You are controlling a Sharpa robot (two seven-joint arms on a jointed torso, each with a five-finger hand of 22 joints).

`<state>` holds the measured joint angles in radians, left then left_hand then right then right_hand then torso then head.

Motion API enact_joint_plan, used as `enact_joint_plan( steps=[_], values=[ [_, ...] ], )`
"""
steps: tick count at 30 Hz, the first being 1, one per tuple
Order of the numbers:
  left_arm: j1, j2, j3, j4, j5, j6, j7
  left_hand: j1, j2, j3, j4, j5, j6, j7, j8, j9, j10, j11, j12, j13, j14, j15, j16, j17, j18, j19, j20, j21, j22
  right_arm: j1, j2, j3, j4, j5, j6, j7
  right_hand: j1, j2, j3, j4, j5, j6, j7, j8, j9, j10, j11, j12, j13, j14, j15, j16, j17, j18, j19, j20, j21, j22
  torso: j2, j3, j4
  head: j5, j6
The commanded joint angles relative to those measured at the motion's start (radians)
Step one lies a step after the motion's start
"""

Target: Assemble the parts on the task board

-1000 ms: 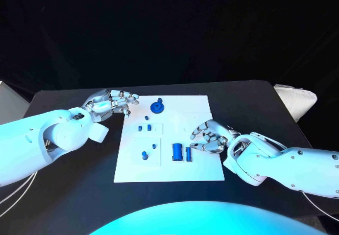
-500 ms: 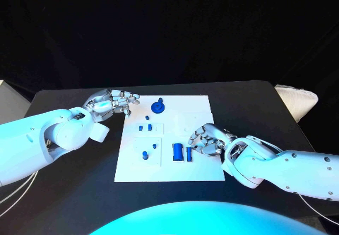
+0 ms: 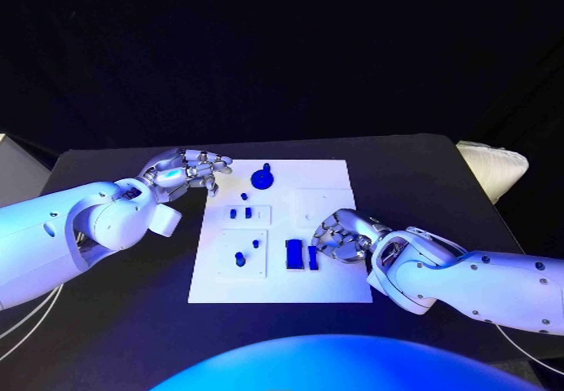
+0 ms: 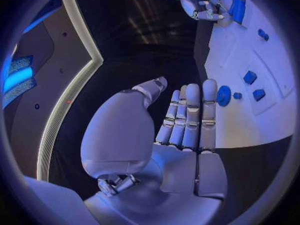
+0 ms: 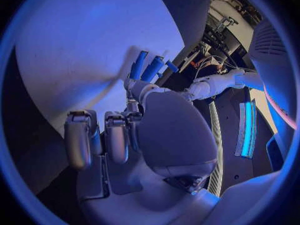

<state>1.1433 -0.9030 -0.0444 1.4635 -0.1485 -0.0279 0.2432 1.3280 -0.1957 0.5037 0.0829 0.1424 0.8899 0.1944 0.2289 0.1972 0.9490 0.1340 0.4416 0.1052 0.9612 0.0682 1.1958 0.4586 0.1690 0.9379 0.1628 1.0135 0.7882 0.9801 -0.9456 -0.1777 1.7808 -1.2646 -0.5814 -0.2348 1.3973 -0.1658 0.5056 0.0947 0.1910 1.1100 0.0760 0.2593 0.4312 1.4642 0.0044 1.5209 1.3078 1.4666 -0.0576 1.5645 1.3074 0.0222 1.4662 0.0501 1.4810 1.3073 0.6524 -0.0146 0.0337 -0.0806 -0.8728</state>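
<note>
The white task board (image 3: 335,179) lies mid-table with several blue parts on it. A round part (image 3: 263,175) sits near its far edge, small pieces (image 3: 240,213) stand in the left half, and two upright bars (image 3: 301,255) lie side by side near the middle. My right hand (image 3: 341,235) hovers just right of the bars, fingers curled loosely downward, one fingertip (image 5: 133,85) reaching the bars (image 5: 145,67). Nothing is held in it. My left hand (image 3: 186,173) stays off the board's far-left corner, its fingers (image 4: 187,115) stretched out and empty beside the round part (image 4: 224,95).
The board rests on a black table (image 3: 117,269). A white padded object (image 3: 491,167) sits at the table's right edge and a pale box (image 3: 12,163) at the left edge. My right forearm (image 3: 470,281) covers the table right of the board.
My right hand has barely moved, staying just right of the two blue bars. The left hand has stayed where it was.
</note>
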Motion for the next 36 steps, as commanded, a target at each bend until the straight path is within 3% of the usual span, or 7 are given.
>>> enact_joint_plan(
  steps=[1, 7, 14, 20, 27, 36],
  values=[
    [0.000, 0.002, 0.001, 0.001, -0.001, 0.017, 0.004, 0.006, 0.001, 0.002, 0.006, 0.001, -0.009, -0.001, 0.004, -0.001, -0.002, -0.002, 0.004, 0.002, -0.006, -0.002, -0.003, 0.001, 0.014, -0.004, 0.001, -0.006, 0.000, -0.005, 0.005, -0.002, 0.002, -0.016, 0.034, 0.006, -0.011, 0.001, 0.003, -0.009, -0.005, 0.006, -0.003, 0.007, 0.008, 0.091, -0.008, 0.008, 0.245, 0.104, -0.009, 0.006, 0.263, -0.006, 0.086, -0.010, 0.004, 0.242, 0.000, -0.0002, 0.0008, -0.001, 0.000],
    [0.000, 0.001, 0.001, 0.001, -0.001, 0.017, 0.002, 0.007, 0.001, 0.002, 0.007, 0.001, -0.009, -0.001, 0.004, -0.001, -0.002, -0.002, 0.004, 0.002, -0.006, -0.003, -0.003, 0.001, 0.014, -0.003, 0.001, -0.005, 0.000, -0.005, 0.006, -0.002, 0.001, -0.019, 0.021, 0.007, -0.015, 0.002, 0.005, -0.015, -0.006, 0.008, -0.005, 0.013, 0.013, 0.093, -0.011, 0.013, 0.247, 0.104, -0.012, 0.006, 0.263, -0.006, 0.086, -0.012, 0.007, 0.242, 0.000, 0.0001, 0.0007, -0.001, 0.000],
    [0.000, 0.001, 0.001, 0.001, -0.001, 0.016, 0.002, 0.007, 0.001, 0.002, 0.007, 0.001, -0.009, -0.001, 0.004, -0.001, -0.002, -0.002, 0.004, 0.002, -0.006, -0.003, -0.003, 0.001, 0.014, -0.003, 0.001, -0.005, 0.000, -0.006, 0.001, -0.002, 0.004, -0.021, -0.031, 0.024, -0.019, 0.002, 0.008, -0.021, -0.002, 0.006, -0.005, 0.017, 0.017, 0.091, -0.012, 0.007, 0.244, 0.104, -0.013, 0.006, 0.263, -0.005, 0.085, -0.014, 0.001, 0.241, 0.000, 0.0006, 0.0003, 0.001, 0.000],
    [0.000, 0.001, 0.001, 0.000, -0.002, 0.016, 0.002, 0.007, 0.002, 0.002, 0.007, 0.000, -0.010, -0.001, 0.003, -0.001, -0.002, -0.002, 0.004, 0.002, -0.006, -0.003, -0.003, 0.001, 0.014, -0.004, 0.000, -0.006, 0.000, -0.006, -0.004, -0.002, 0.008, -0.011, -0.065, 0.052, -0.033, 0.004, 0.019, -0.033, 0.009, -0.019, 0.003, 0.012, 0.020, 0.089, -0.006, 0.000, 0.241, 0.103, -0.010, 0.003, 0.257, -0.004, 0.084, -0.014, -0.004, 0.239, 0.001, 0.0010, 0.0010, 0.000, 0.000],
    [0.000, 0.001, 0.001, -0.001, -0.002, 0.016, 0.002, 0.007, 0.002, 0.002, 0.007, 0.000, -0.010, -0.001, 0.003, -0.001, -0.002, -0.002, 0.004, 0.002, -0.006, -0.003, -0.003, 0.001, 0.014, -0.004, 0.000, -0.006, 0.000, -0.006, -0.008, -0.002, 0.014, 0.014, -0.066, 0.090, -0.039, 0.006, 0.023, -0.036, 0.011, -0.027, 0.006, 0.008, 0.020, 0.091, -0.003, 0.007, 0.244, 0.104, -0.008, 0.005, 0.260, -0.005, 0.085, -0.013, 0.001, 0.241, 0.001, 0.0008, 0.0002, 0.000, 0.000],
    [0.000, 0.001, 0.001, -0.001, -0.002, 0.016, 0.002, 0.007, 0.002, 0.002, 0.007, 0.000, -0.010, -0.001, 0.003, -0.001, -0.002, -0.002, 0.004, 0.002, -0.006, -0.003, -0.003, 0.001, 0.014, -0.004, 0.000, -0.006, 0.000, -0.006, -0.010, -0.002, 0.014, 0.026, -0.032, 0.090, -0.071, 0.003, 0.020, -0.031, 0.004, -0.029, 0.004, 0.008, 0.022, 0.092, -0.003, 0.009, 0.245, 0.104, -0.007, 0.006, 0.263, -0.006, 0.086, -0.011, 0.004, 0.242, 0.000, 0.0000, 0.0006, 0.000, 0.000]
  ],
)
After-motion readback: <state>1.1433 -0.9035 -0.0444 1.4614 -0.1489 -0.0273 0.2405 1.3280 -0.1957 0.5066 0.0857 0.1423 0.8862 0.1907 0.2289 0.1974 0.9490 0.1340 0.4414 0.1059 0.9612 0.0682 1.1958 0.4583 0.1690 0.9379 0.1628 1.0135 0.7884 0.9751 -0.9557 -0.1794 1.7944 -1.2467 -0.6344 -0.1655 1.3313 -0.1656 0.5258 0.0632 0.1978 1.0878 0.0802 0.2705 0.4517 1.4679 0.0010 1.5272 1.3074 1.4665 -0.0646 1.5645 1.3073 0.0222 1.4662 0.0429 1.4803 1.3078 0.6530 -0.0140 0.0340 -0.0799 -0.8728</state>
